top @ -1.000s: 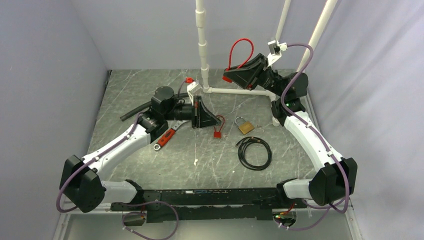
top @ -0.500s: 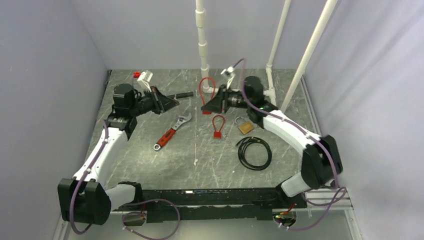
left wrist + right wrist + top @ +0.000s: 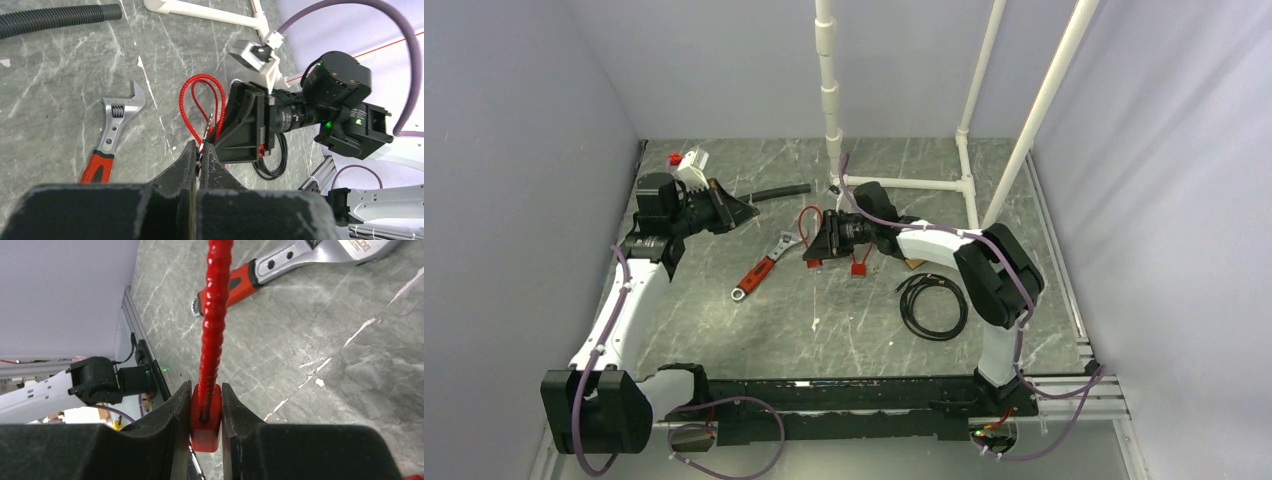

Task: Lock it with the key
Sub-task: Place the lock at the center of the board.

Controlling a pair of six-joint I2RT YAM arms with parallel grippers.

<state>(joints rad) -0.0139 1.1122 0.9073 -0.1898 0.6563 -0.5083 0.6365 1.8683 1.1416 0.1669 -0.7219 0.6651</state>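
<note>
A red cable lock hangs in my right gripper (image 3: 205, 400), whose jaws are shut on its red block body (image 3: 205, 422). Its ribbed cable (image 3: 214, 315) rises from the block and forms a loop (image 3: 200, 100). My left gripper (image 3: 200, 150) is shut on a small silver key (image 3: 207, 129), whose blade points toward the lock and the right gripper (image 3: 245, 125). From above, the left gripper (image 3: 746, 212) is left of the right gripper (image 3: 816, 250), with a gap between them. The key's tip does not touch the lock.
A red-handled wrench (image 3: 764, 268) lies between the arms. A second red cable lock (image 3: 859, 266) and a black cable coil (image 3: 932, 305) lie beside the right arm. A black hose (image 3: 779, 191) and white pipes (image 3: 904, 183) stand at the back.
The right arm has swung from the back right down to the table's middle, carrying the red lock. The left arm has pulled back to the left and now points right.
</note>
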